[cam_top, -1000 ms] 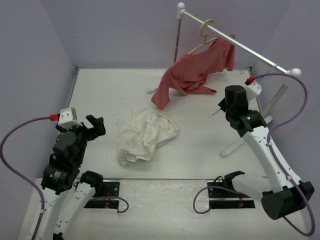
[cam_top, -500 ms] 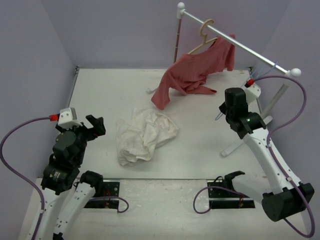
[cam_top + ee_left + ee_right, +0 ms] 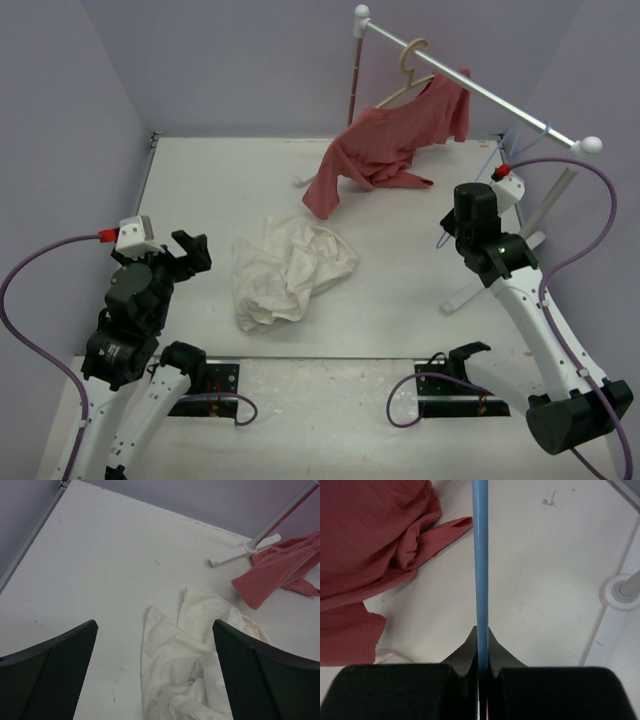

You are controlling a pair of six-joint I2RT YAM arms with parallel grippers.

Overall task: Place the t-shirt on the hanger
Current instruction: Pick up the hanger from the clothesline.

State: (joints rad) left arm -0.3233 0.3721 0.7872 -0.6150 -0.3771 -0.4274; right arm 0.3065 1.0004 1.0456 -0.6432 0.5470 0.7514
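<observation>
Right wrist, claw: right gripper (image 3: 480, 632) pinched tight on the hanger (image 3: 480, 555), blue wire running straight up out of the fingertips.
Right wrist, surroundings: salmon-red shirt (image 3: 365, 545) on the left, bare table (image 3: 545, 580) on the right, round rack foot (image 3: 620, 587) at the far right edge.
Hanger handling (judgement): light, thin, springy, smooth; likely to twist or slide in a narrow pinch. Best held on a straight run of wire, as here.
Left wrist, claw: left gripper (image 3: 154, 625) spread wide, nothing between the pads.
Left wrist, garment: t-shirt (image 3: 190, 660) lying on the table just beyond and below the fingers, not touched.
T-shirt handling (judgement): soft, limp, light, bunched in folds; collar and hem not identifiable. Take hold at a raised fold or outer edge, then look for the neck opening.
Top view, layout: t-shirt crumpled mid-table, apart from the red shirt draped from the rail (image 3: 470, 85) beside the beige hanger (image 3: 410, 65).
Top view, arm pose: left arm folded low near its base, wrist aimed at the t-shirt; right arm stretched forward and up toward the rack, wrist tipped down.
</observation>
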